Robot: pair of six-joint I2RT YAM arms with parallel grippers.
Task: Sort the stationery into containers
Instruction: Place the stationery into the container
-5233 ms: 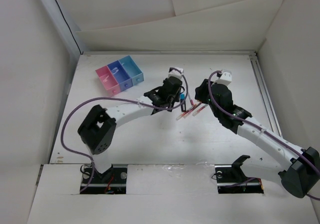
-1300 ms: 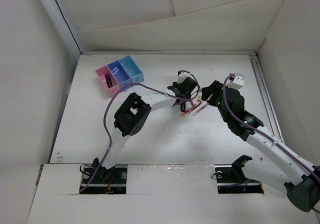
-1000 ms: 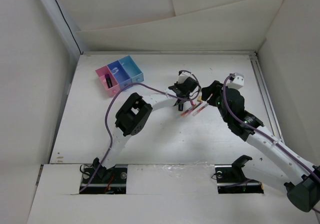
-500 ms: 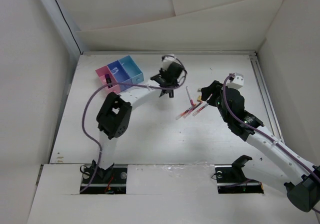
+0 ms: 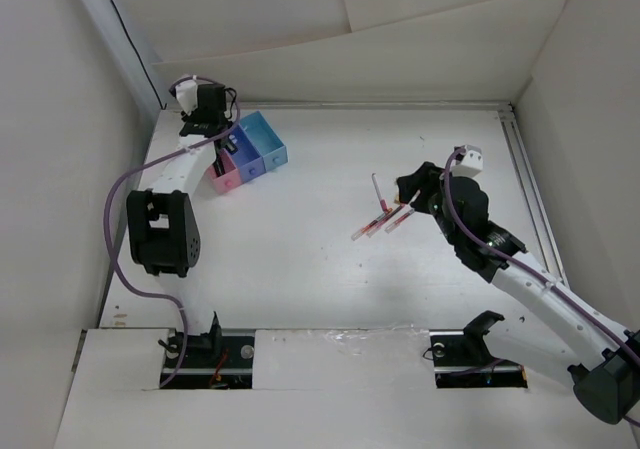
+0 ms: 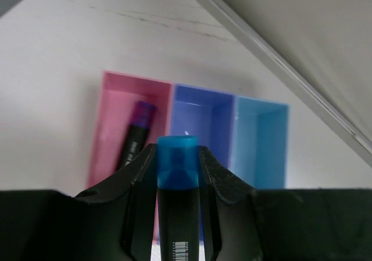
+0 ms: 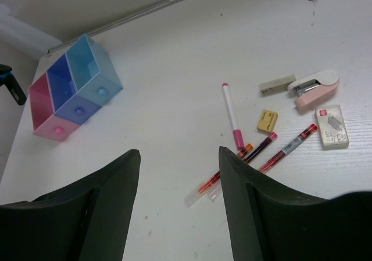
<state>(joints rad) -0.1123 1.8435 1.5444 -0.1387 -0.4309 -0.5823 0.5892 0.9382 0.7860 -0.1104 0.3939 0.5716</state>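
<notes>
Step in hand: delivery, as I judge it. I have 1 item up over the containers and have not yet let it go.
Left jaws: my left gripper is clenched on a blue-capped marker, 1 finger on each side of the barrel, cap pointing forward.
Where the marker is: in the air above the near edge of the row, about over the seam between the pink box and the purple-blue box.
Containers: 3 boxes joined in a row at the far left of the table. The pink box holds 1 dark marker with a purple cap. The light blue box looks bare.
Next move: I must choose a box. The other marker lies in pink, so that seems the match. I would shift toward it, come lower, then let the jaws go so the marker drops inside and not onto a wall.
Right jaws: my right gripper is released, fingers wide, grasping nothing, hanging above the unsorted pile.
Unsorted: 3 red-pink pens, 1 white-and-pink pen, a yellow eraser, a grey eraser, a pink stapler and a small clear box.
Writing: a barcode on the barrel of my marker, with no words I can read. The print on the small clear box is too small to make out.
</notes>
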